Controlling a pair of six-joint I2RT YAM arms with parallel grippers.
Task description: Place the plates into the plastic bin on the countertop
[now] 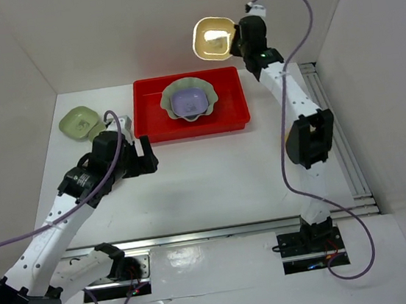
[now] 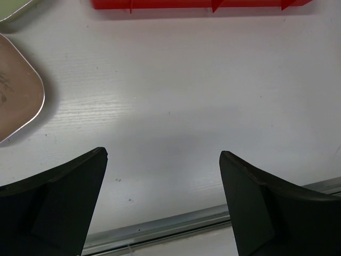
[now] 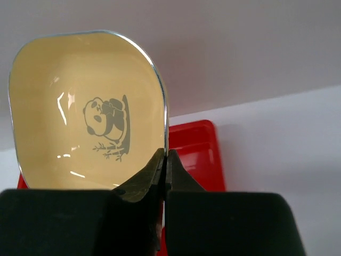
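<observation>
- Right gripper (image 3: 165, 162) clamps the yellow dish (image 3: 80, 106) by its rim, raised upper centre, likely bound for the red bin (image 1: 152, 108) just below.
- Left gripper (image 1: 147, 157), spread wide, empty, hangs centre-left near the small green dish (image 1: 79, 123).

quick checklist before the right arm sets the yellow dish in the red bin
1. Grip: ok. The right gripper is shut on the yellow dish at its rim.
2. Dish above the red bin: cannot tell; it is raised near the far edge.
3. Room in the bin: ok. The lavender dish is nested in the scalloped dish, with bare floor on both sides.
4. Left gripper clear: ok. It is open over the countertop, outside the bin.
5. All plates in: not ok. The pale-green dish and tan dish lie outside.
</observation>
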